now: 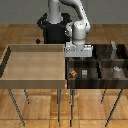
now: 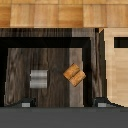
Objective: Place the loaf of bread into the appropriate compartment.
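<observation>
The loaf of bread (image 1: 73,73) is a tiny orange-brown lump. It lies on the floor of the dark-brown streaked-wood compartment (image 1: 90,76), the bin's near cell beside the tan tray. A small low grey cube (image 1: 84,73) sits in the same cell, apart from the loaf. My gripper (image 1: 76,56) hangs above this cell, open and empty. In the wrist view the loaf (image 2: 74,75) lies tilted on the compartment floor (image 2: 55,57), the grey cube (image 2: 38,79) is beside it, and the gripper (image 2: 65,103) shows two fingertips (image 2: 27,102) spread wide, not touching the loaf.
A light tan undivided tray (image 1: 35,62) adjoins the bin on the exterior view's left; its wall shows in the wrist view (image 2: 117,65). The bin's other cells hold grey blocks (image 1: 116,70). The robot base (image 1: 52,27) stands behind.
</observation>
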